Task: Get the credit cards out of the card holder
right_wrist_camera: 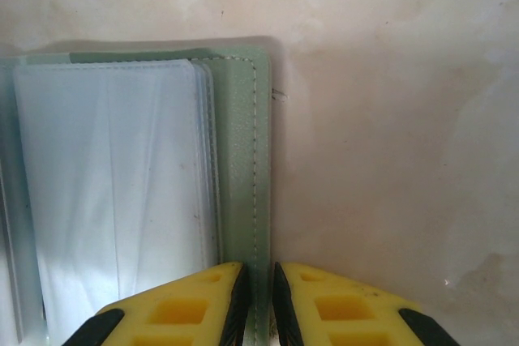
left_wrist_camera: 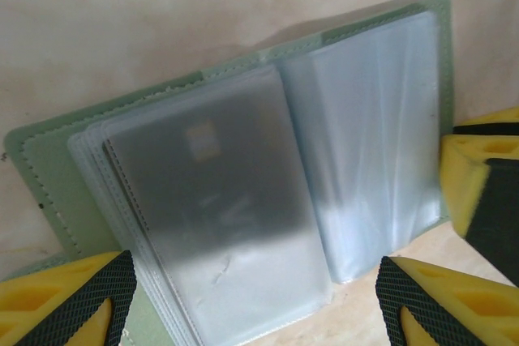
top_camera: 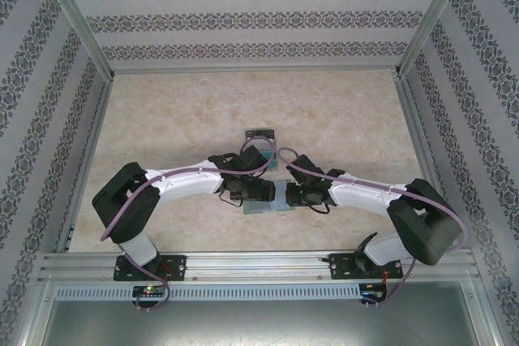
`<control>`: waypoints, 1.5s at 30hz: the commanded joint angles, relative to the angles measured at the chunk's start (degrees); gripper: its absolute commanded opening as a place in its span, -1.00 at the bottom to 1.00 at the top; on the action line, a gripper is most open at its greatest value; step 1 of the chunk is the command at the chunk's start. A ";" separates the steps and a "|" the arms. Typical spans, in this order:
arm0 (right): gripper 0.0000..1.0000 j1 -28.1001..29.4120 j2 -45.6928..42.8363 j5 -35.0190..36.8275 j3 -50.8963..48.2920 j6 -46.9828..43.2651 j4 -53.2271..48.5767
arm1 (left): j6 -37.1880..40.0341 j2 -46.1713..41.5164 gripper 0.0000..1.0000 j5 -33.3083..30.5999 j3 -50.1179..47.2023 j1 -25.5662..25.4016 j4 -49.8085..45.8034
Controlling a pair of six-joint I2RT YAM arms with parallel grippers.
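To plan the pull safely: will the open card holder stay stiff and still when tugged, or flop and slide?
Probably floppy: the card holder is a thin stitched cover with loose sleeves fanned at the edges. It likely slides easily on the smooth table, though the right gripper, part open over its edge, could close to hold it. The glossy sleeves look slippery.

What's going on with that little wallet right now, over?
Left gripper, jaws open, above the open card holder. Right gripper, jaws part open over its cover edge. One dark credit card inside it. Nothing in the way.
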 commanded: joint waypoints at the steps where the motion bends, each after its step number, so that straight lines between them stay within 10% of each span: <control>1: -0.58 1.53 2.90 -1.78 -0.93 0.88 2.91 | -0.31 1.34 0.59 1.26 0.61 -0.71 1.24; 45: -0.54 1.88 3.63 -1.64 -0.40 0.93 2.59 | 0.52 -3.38 0.92 4.09 -2.90 -0.79 6.97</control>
